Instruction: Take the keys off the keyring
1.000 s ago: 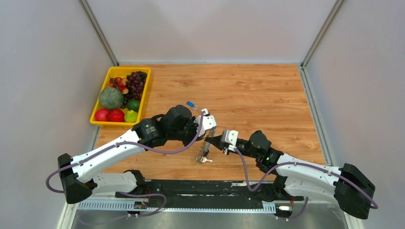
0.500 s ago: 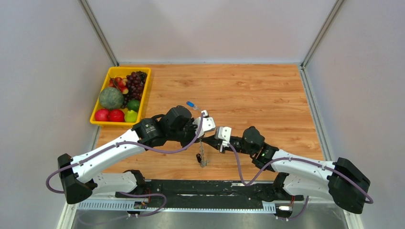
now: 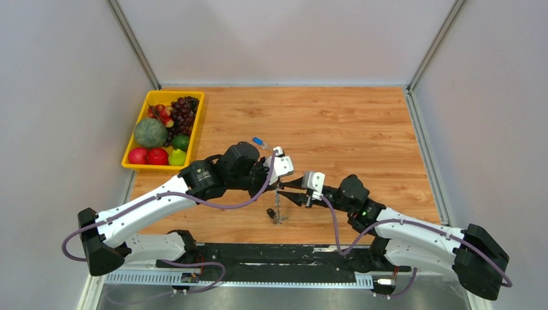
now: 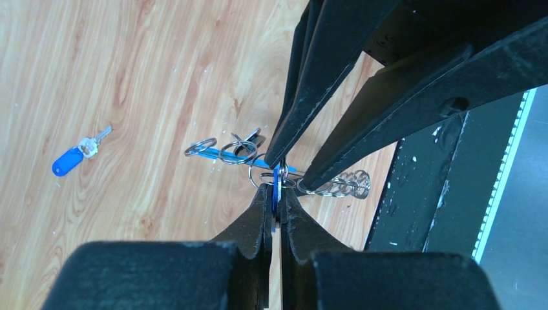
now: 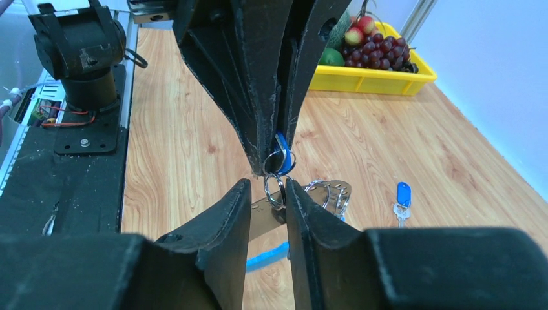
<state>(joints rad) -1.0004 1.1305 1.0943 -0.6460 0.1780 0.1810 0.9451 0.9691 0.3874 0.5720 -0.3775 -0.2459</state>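
Observation:
My left gripper is shut on a blue key head and holds the bunch above the table. The keyring, silvery with a blue curved segment and several small rings, hangs below it. A black-headed key dangles at its low end. My right gripper is open, its fingertips on either side of a small silver ring just under the left fingertips. In the right wrist view the keyring lies behind my right gripper. In the left wrist view my left gripper meets the right fingers.
A loose blue-headed key lies on the wooden table beyond the grippers; it also shows in the left wrist view and the right wrist view. A yellow tray of fruit stands at the far left. A black base rail runs along the near edge.
The right gripper went left to the left gripper's tips, then drew back a little to the right. The hanging keyring swung from slanted to nearly straight down. The left gripper kept its hold.

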